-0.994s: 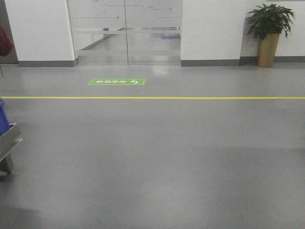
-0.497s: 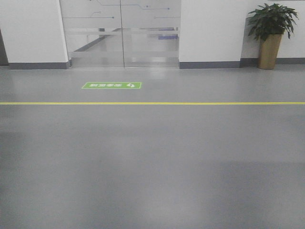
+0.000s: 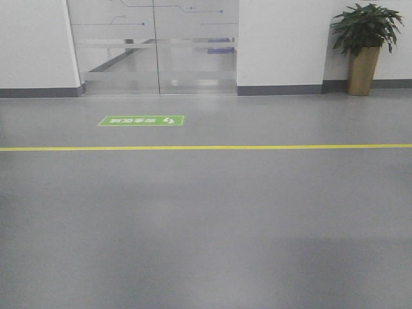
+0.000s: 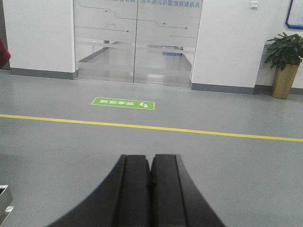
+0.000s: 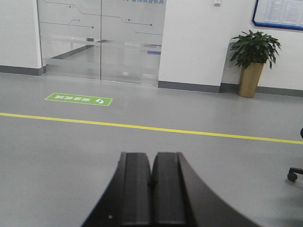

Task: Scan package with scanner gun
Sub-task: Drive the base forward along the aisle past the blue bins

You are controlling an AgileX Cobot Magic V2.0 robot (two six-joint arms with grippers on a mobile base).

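Your black left gripper (image 4: pixel 150 158) and black right gripper (image 5: pixel 152 156) both sit with jaws pressed together, holding nothing. Neither the tan cardboard package nor the orange-handled scanner gun shows in any view, so the step is likely finding them: hold both arms tucked and turn the base until they appear. Ahead of the grippers lies smooth grey floor (image 3: pixel 206 232), crossed by a thin yellow line (image 3: pixel 257 147); beyond it are a green rectangular floor sign (image 3: pixel 141 120), frosted glass doors (image 3: pixel 154 51) and, ahead-right, a leafy plant in a tan pot (image 3: pixel 364 38).
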